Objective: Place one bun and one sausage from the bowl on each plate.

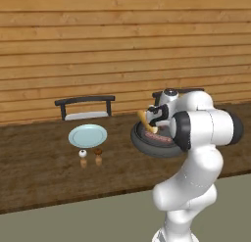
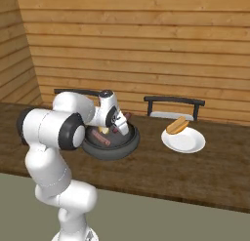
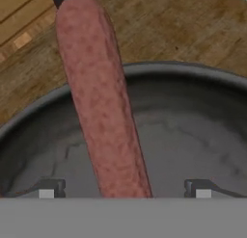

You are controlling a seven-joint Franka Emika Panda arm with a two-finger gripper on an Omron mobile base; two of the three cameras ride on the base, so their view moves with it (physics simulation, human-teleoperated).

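My gripper (image 3: 124,190) is open and low inside the black-grey bowl (image 3: 202,136). A long reddish sausage (image 3: 103,112) lies between the fingertips (image 3: 47,189) without being squeezed. It leans up over the bowl's far rim, and its end (image 2: 128,116) sticks out past that rim. In the right base view the gripper (image 2: 119,124) is over the bowl (image 2: 110,148), where a second sausage (image 2: 101,137) lies. A bun (image 1: 143,117) shows beside the gripper (image 1: 156,122) above the bowl (image 1: 147,145). The white plate (image 2: 188,143) holds a bun (image 2: 177,124). The pale blue plate (image 1: 87,136) is bare.
Salt and pepper shakers (image 1: 83,157) (image 1: 98,156) stand in front of the blue plate. Two dark chair backs (image 1: 84,106) (image 2: 173,106) rise behind the wooden counter (image 1: 39,172) against the plank wall. The counter's front edge runs close to my base.
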